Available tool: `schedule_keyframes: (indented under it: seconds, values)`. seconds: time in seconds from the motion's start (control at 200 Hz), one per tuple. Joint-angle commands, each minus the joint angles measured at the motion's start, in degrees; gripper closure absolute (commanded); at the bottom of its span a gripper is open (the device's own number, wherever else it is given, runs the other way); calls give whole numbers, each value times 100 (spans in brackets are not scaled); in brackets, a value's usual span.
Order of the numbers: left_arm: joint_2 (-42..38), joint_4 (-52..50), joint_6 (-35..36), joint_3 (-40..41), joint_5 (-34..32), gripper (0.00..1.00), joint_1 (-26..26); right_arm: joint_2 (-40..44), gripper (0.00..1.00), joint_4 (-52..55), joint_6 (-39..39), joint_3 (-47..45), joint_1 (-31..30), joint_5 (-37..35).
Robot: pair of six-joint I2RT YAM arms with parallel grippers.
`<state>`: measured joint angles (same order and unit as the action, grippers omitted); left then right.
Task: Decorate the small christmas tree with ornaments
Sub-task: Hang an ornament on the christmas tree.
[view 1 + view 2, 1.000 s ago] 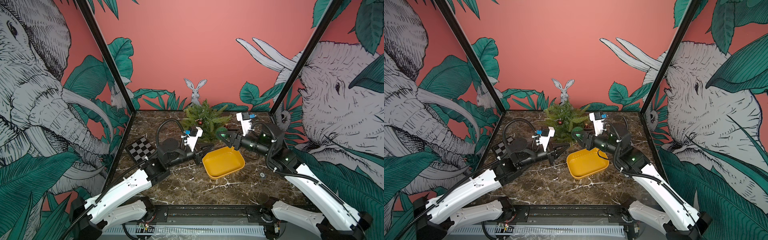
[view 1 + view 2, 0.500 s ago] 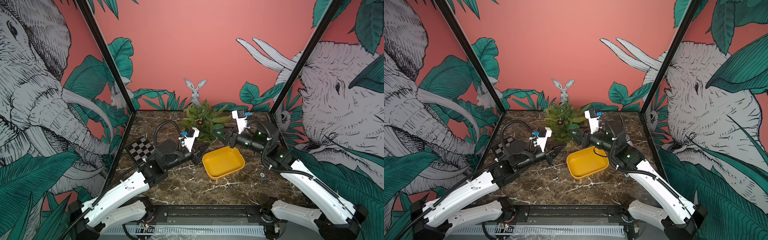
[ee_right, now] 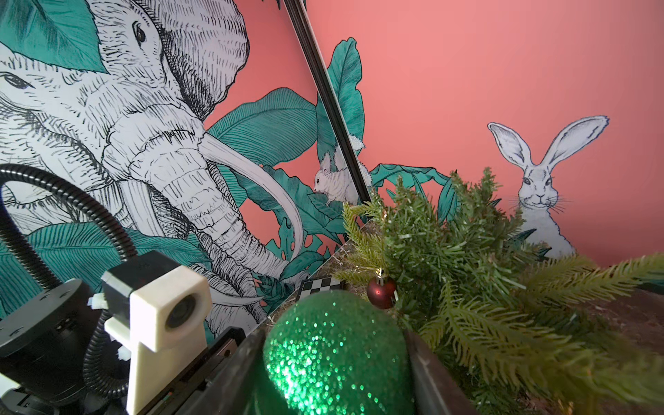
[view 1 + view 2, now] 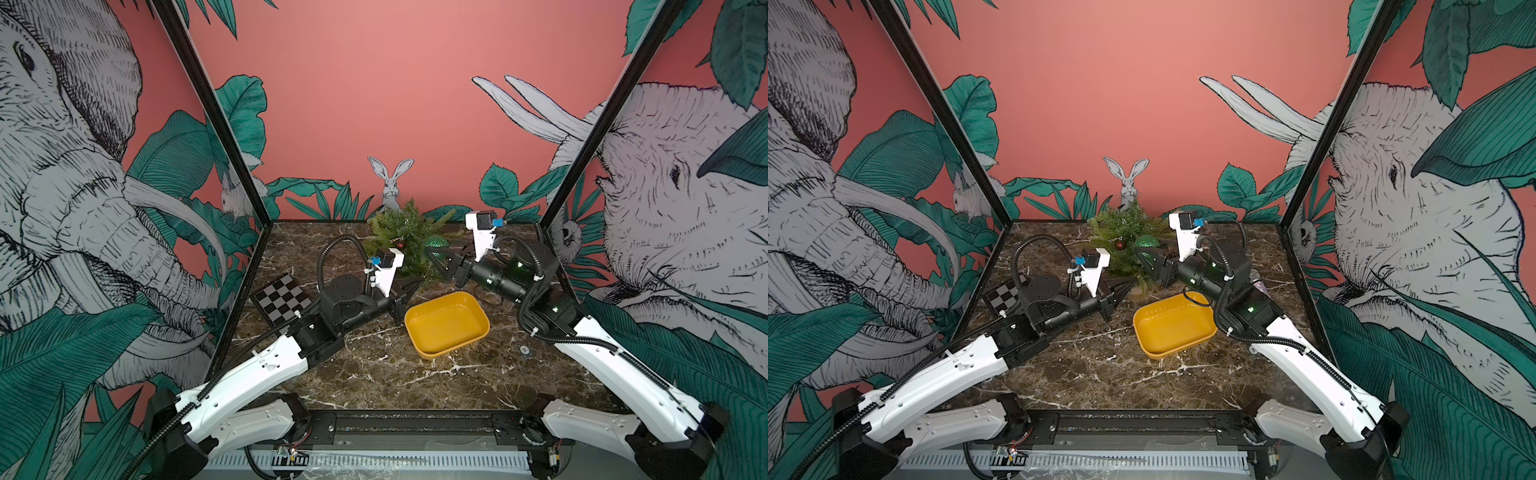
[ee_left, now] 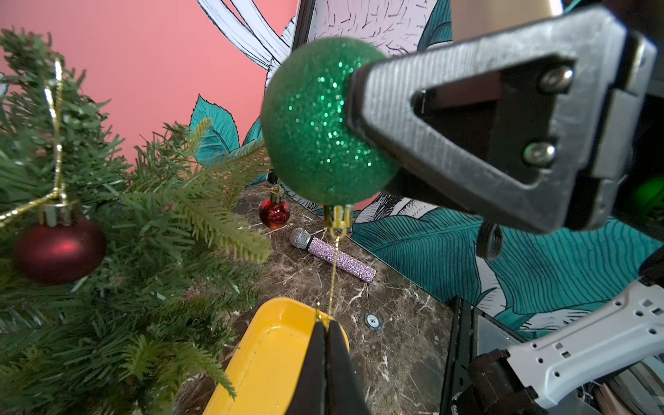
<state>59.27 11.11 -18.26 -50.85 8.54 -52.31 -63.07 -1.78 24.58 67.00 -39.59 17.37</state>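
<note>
The small christmas tree point(image 4: 405, 232) point(image 4: 1125, 232) stands at the back of the table. A dark-red ornament point(image 4: 400, 246) point(image 5: 59, 251) point(image 3: 381, 291) hangs on it. My right gripper point(image 4: 432, 249) point(image 4: 1144, 249) point(image 3: 332, 337) is shut on the glittery green ornament point(image 4: 434, 245) point(image 5: 316, 122) point(image 3: 334, 352), held against the tree's right side. Its gold thread point(image 5: 334, 273) runs down to my left gripper point(image 4: 417, 284) point(image 5: 325, 323), which is shut on the thread's end. Another red ornament point(image 5: 274, 212) shows past a branch tip, low near the table.
A yellow tray point(image 4: 446, 324) point(image 4: 1173, 328) point(image 5: 273, 359) lies just in front of the tree, under both grippers. A checkerboard point(image 4: 282, 297) lies at the left wall. A glittery microphone point(image 5: 334, 257) and a blue chip point(image 5: 373, 320) lie on the right.
My right gripper has carried the green ornament up and back, closer to the tree. My left gripper has followed it, still pinching the thread.
</note>
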Motion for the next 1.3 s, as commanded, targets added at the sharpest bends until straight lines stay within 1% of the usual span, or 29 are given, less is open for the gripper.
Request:
schedule_keyframes:
  seconds: [0.0,0.4,0.84,1.295]
  values:
    - [44,165,77,-205,-146,100,-7,-103,56,-654,-212,3,-4,-25]
    - [240,246,43,-277,-396,100,77,-186,55,-736,-465,-51,-4,3]
    - [410,414,-1,-355,-286,99,178,-256,55,-527,-627,-71,-14,99]
    - [547,575,-106,-386,-230,99,325,-278,55,-562,-857,-87,-20,-166]
